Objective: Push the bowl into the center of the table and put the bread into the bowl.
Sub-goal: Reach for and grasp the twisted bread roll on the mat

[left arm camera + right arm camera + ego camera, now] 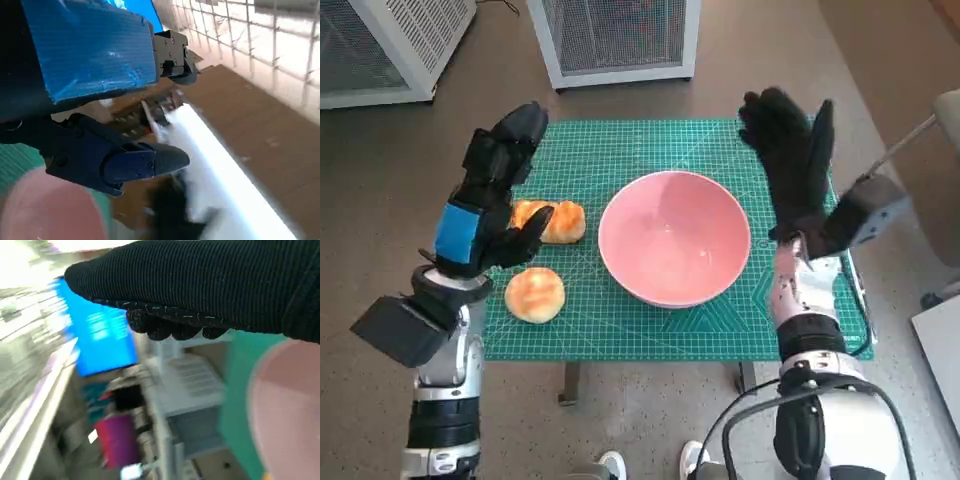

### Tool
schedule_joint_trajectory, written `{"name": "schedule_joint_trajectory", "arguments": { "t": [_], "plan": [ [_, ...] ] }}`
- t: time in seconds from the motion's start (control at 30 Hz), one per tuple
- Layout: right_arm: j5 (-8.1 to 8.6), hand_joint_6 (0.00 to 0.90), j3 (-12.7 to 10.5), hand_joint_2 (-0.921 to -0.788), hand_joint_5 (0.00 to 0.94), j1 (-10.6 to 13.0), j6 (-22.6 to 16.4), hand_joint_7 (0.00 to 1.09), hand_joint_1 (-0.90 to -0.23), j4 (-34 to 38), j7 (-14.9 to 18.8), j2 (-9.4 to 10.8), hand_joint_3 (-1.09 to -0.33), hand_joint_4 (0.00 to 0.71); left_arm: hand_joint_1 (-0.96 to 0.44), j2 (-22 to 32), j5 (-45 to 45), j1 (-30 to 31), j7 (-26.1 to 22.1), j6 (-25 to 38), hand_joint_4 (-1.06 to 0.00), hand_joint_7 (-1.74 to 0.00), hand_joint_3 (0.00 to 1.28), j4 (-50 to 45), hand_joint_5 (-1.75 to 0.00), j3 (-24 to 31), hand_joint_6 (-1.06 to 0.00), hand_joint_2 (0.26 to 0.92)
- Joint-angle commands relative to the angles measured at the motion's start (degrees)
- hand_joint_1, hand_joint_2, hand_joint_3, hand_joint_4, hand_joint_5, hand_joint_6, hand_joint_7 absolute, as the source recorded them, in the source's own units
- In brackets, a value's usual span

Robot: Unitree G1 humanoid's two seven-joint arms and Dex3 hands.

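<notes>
A pink bowl (675, 238) stands upright near the middle of the green cutting mat (620, 150); its rim also shows blurred in the left wrist view (45, 210) and the right wrist view (285, 410). Two bread rolls lie left of the bowl: one (552, 221) partly behind my left hand, a rounder one (534, 294) nearer the front edge. My left hand (495, 190) is raised above the mat's left side, fingers apart and holding nothing. My right hand (790, 165) is lifted to the right of the bowl, fingers spread, holding nothing.
Two white mesh-sided units (615, 40) (380, 40) stand on the floor beyond the table. The mat's front edge (650, 350) lies close to my body. A pale object (945, 350) sits at the far right.
</notes>
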Motion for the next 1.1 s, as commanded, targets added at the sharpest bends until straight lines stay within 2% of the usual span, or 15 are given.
{"name": "schedule_joint_trajectory", "arguments": {
  "t": [0.03,0.13,0.27,0.3,0.43,0.47,0.5,0.63,0.73,0.9,1.1],
  "plan": [
    [2.0,0.045,0.71,-0.921,0.021,2.23,-6.04,0.48,-0.537,-4.1,5.23,-0.26,-0.663,0.201,-0.63,8.05,10.65,-2.1,2.53,1.43,-0.15,-0.42,0.39,-0.14,-0.01,-0.19,-0.01,0.921],
    [2.63,0.049,1.75,-0.921,0.022,3.52,-10.0,0.49,-0.542,-7.42,7.43,-0.21,-0.658,0.209,-0.63,11.93,16.51,-2.92,2.74,5.04,-0.1,-0.34,0.33,-0.95,-0.01,-1.2,0.0,0.921],
    [3.21,0.045,3.05,-0.921,0.022,4.92,-13.69,0.5,-0.55,-10.99,9.39,-0.34,-0.654,0.215,-0.63,15.28,20.14,-4.24,0.83,10.93,-0.03,-0.21,0.14,-1.84,0.0,-2.68,-0.01,0.919],
    [3.36,0.043,3.37,-0.921,0.022,5.19,-14.27,0.51,-0.551,-11.71,9.7,-0.39,-0.653,0.216,-0.62,15.83,20.63,-4.56,0.31,12.37,-0.02,-0.19,0.09,-2.1,0.0,-3.06,-0.01,0.901],
    [4.31,0.039,4.65,-0.921,0.022,6.45,-15.64,0.51,-0.556,-14.85,10.71,-0.62,-0.65,0.221,-0.53,17.21,21.97,-6.35,-3.17,21.37,0.0,-0.18,0.03,-4.22,0.0,-4.98,-0.03,0.826],
    [4.82,0.04,4.89,-0.921,0.022,6.81,-15.42,0.52,-0.557,-15.71,11.05,-0.57,-0.65,0.224,-0.47,17.45,22.38,-6.98,-4.32,23.91,-0.02,-0.17,0.02,-4.65,0.0,-5.66,-0.07,0.781],
    [5.37,0.039,5.17,-0.921,0.021,7.31,-14.97,0.52,-0.556,-16.8,11.34,-0.46,-0.649,0.224,-0.44,17.66,23.17,-7.88,-5.68,26.99,-0.01,-0.15,0.02,-4.95,0.0,-6.67,-0.09,0.766],
    [7.37,0.037,6.02,-0.921,0.02,8.8,-12.66,0.53,-0.548,-20.2,12.13,-0.06,-0.647,0.225,-0.33,17.9,26.15,-10.33,-8.55,34.29,-0.01,-0.12,0.01,-4.93,0.0,-10.05,-0.12,0.74],
    [8.7,0.036,6.65,-0.921,0.018,9.75,-11.05,0.53,-0.539,-22.39,12.5,0.23,-0.644,0.225,-0.25,17.9,27.08,-12.11,-10.03,36.58,-0.01,-0.11,0.01,-3.21,0.0,-12.11,-0.14,0.734],
    [9.28,0.034,7.4,-0.921,0.017,10.74,-9.96,0.53,-0.528,-24.59,12.13,0.46,-0.638,0.226,-0.15,18.12,28.98,-15.09,-12.06,38.49,-0.01,-0.09,0.01,0.83,0.0,-16.0,-0.15,0.733],
    [9.03,0.033,7.83,-0.921,0.015,11.25,-9.45,0.54,-0.514,-25.75,11.52,0.61,-0.636,0.228,-0.07,17.5,30.32,-19.08,-14.34,40.57,-0.01,-0.07,0.01,7.01,0.0,-19.77,-0.16,0.737]
  ]
}}
